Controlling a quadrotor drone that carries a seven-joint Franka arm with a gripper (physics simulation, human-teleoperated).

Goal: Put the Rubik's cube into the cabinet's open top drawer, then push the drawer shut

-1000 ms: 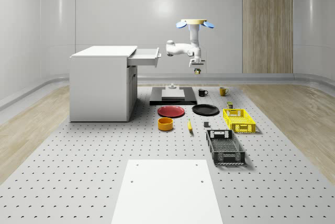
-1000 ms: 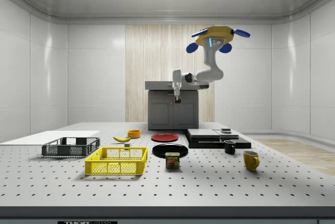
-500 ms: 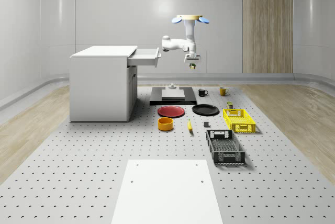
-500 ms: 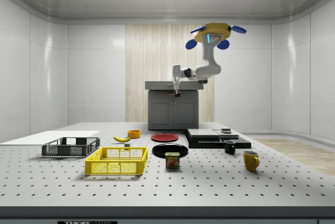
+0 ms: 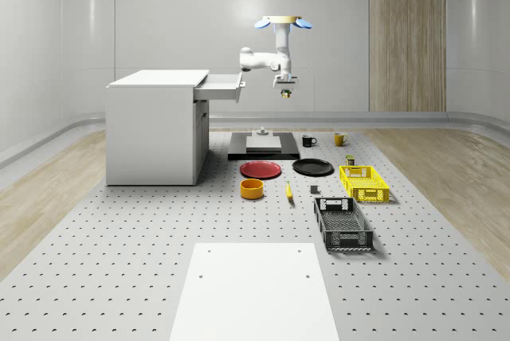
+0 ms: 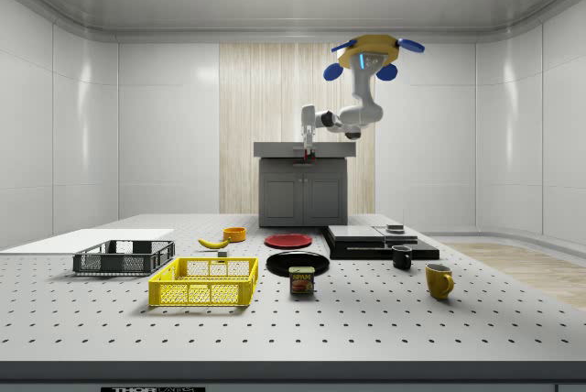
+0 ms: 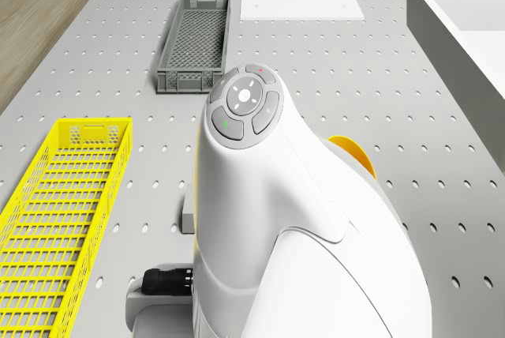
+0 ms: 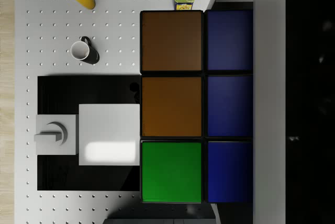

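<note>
Hovering high above the table [image 5: 119, 277], just off the open end of the cabinet's [image 5: 155, 130] top drawer [image 5: 221, 86], the drone [image 5: 282, 22] is carrying the Rubik's cube [image 8: 196, 106] toward its drop point. The hand [image 5: 284, 91] is hanging from the bent arm [image 5: 263, 60] with the cube clamped between its fingers; in the wrist view the cube's brown, green and blue faces are sitting close against the camera, above the black platform [image 8: 89, 130] and the two mugs [image 8: 84, 51] on the table below. In the whole-scene view the hand is sitting to the right of the drawer's front, near it but apart, at about the drawer's own level rather than clearly above it. The carrying step appears to be under way, with nothing yet placed and the drawer standing pulled out. By the look of it, the next move is calling for a shift toward the cabinet until the cube is hanging over the drawer's open interior, with enough height to clear the front panel, before any release; the push to shut it is waiting behind that.
</note>
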